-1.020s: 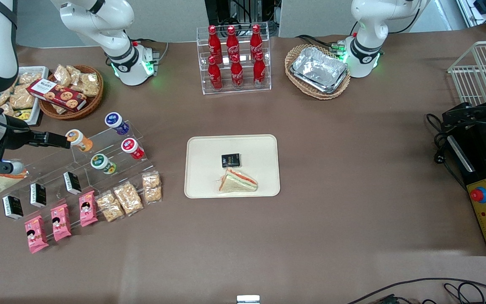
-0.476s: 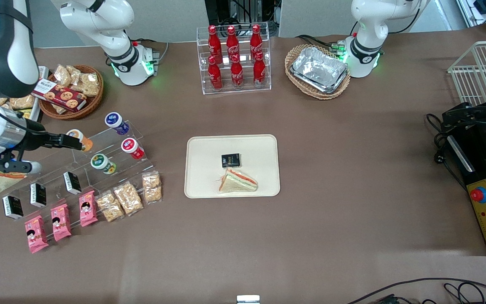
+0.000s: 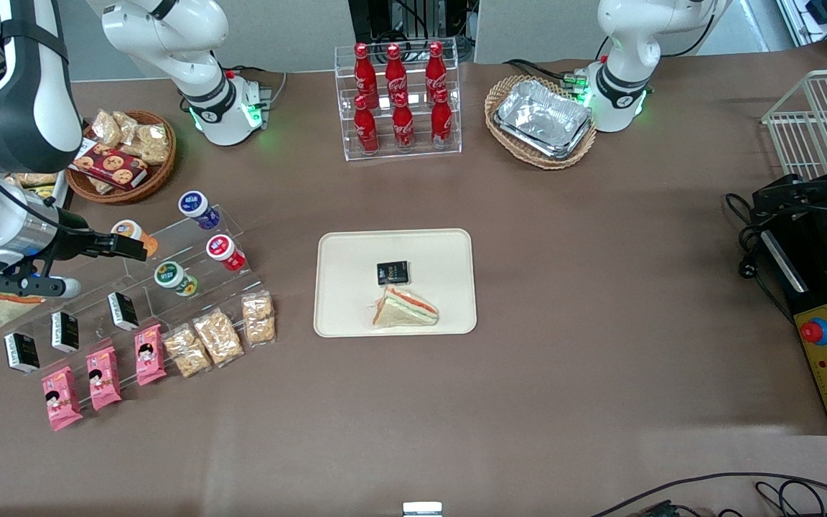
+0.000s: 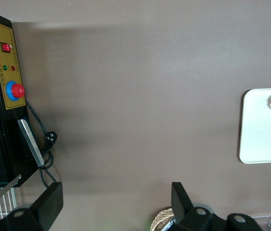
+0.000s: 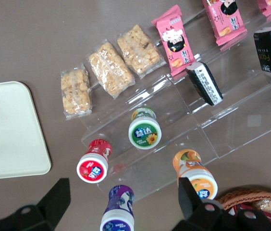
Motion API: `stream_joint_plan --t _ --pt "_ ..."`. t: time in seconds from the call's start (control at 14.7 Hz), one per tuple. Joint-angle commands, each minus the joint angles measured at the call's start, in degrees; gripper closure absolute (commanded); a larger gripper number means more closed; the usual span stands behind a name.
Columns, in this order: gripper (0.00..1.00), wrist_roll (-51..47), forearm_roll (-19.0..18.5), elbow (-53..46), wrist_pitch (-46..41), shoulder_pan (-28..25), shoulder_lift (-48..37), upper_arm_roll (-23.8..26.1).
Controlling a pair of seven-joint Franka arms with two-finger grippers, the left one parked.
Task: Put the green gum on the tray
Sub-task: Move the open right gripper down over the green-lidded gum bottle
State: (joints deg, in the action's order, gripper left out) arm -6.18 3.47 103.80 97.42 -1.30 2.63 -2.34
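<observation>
Green-lidded gum bottle sits untouched on clear acrylic riser. Cream rectangular tray lacks it. Claw hovers above riser, spread open, empty. Grasp, carry, placement all remain.

From my station the light is even and bright overhead. Soft shadows band the table around the tray; its surface looks washed out through the left wrist. Foil trays glare. Gripper hovers sharp near the rack.
</observation>
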Motion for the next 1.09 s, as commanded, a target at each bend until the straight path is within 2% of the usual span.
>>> stream_joint_plan --t 0.0,0.48,1.02 --pt "0.00 0.29 -0.21 3.24 2.60 -1.08 -1.48 0.06" --pt "0.00 0.46 -0.30 12.20 12.17 -0.64 -2.10 -0.03" --pt "0.00 0.81 -0.56 24.33 28.07 -0.37 -2.10 -0.21"
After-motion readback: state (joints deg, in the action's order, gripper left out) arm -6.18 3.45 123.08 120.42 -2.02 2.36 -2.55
